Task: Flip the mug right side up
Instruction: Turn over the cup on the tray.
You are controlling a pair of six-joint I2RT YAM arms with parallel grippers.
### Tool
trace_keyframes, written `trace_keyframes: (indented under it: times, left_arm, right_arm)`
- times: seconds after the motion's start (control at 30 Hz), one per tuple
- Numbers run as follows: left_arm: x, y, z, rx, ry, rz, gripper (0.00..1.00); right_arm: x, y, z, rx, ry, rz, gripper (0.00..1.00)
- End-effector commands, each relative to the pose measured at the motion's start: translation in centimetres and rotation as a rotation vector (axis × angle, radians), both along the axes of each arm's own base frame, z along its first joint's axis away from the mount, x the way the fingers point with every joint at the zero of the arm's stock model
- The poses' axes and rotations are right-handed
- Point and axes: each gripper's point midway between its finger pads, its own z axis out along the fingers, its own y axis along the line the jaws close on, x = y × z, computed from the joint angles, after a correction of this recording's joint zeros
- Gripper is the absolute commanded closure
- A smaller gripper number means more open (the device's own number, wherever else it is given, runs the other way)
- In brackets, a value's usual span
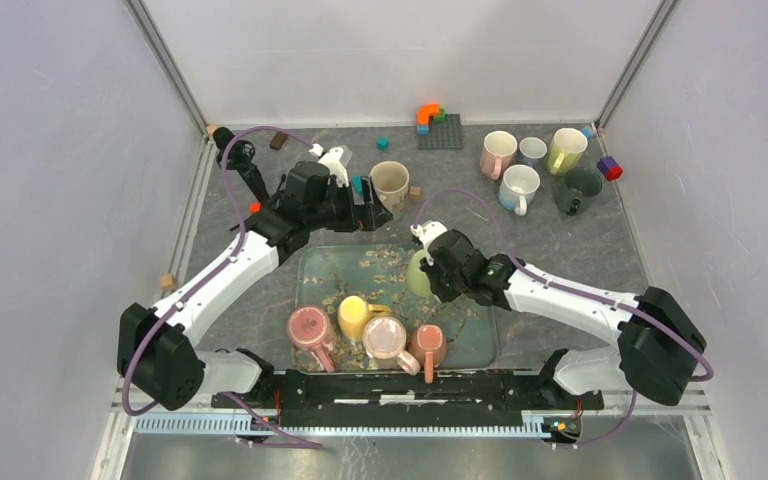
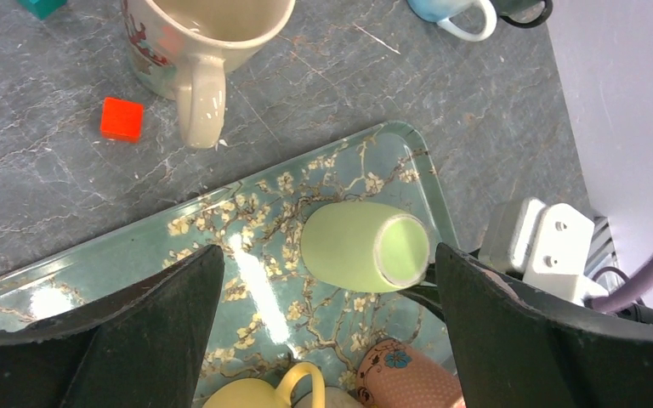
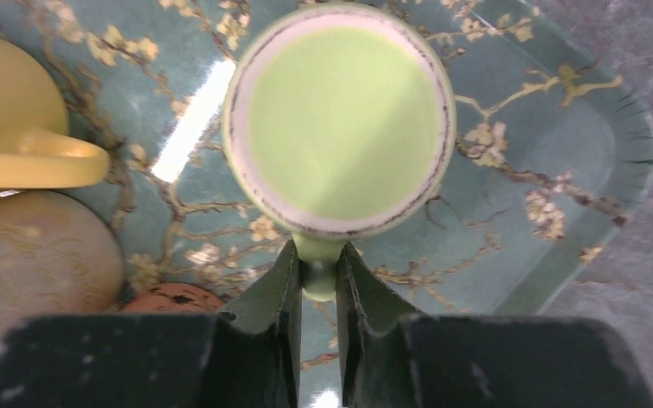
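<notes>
As the pale green ceramic mug (image 3: 340, 119) is judged slick and brittle, its handle (image 3: 318, 282) is clamped by the right gripper (image 3: 317, 253).

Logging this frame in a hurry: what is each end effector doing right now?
Left end effector: open, holding nothing.
Right end effector: shut on the green mug handle.

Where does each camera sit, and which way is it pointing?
Top: above and behind, looking down on the table; left arm and right arm show.
Left wrist: looks down on the tray and green mug; open left end effector shows.
Right wrist: looks straight down on the green mug's base; right end effector grips its handle.
Shared: green mug on tray.
</notes>
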Motion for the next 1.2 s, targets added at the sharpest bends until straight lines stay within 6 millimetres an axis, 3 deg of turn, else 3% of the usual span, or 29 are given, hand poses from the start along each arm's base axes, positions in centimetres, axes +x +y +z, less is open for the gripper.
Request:
trace_keyframes:
  times: [0.0, 0.1, 0.5, 0.73, 0.97, 1.17]
  left_arm:
    - [-0.4, -0.5, 2.6, -0.082, -0.038, -0.014, 0.00]
    - [-0.6, -0.7, 2.9, -0.100, -0.036, -0.016, 0.00]
    - [-1.0, -1.2, 4.1, -0.170, -0.024, -0.024, 0.00]
    - [-1.8, -1.4, 5.8, -0.246, -0.026, -0.039, 0.00]
    - [-2.9, -1.9, 7.6, -0.364, -0.009, -0.100, 0.00]
    - [-3.7, -2.8, 8.0, -0.480, 0.041, -0.145, 0.00]
  right_arm:
    - [1.6, 1.9, 2.7, 0.081, -0.064, -0.010, 0.90]
    - [1.8, 1.9, 3.3, 0.092, -0.083, -0.018, 1.00]
    - [3.4, 2.0, 8.7, 0.251, -0.228, -0.098, 1.00]
    - [4.7, 2.2, 13.6, 0.432, -0.295, -0.140, 1.00]
    - [7.3, 2.0, 19.2, 0.683, -0.334, -0.180, 1.00]
    - [8.0, 3.1, 25.4, 0.893, -0.414, -0.135, 1.00]
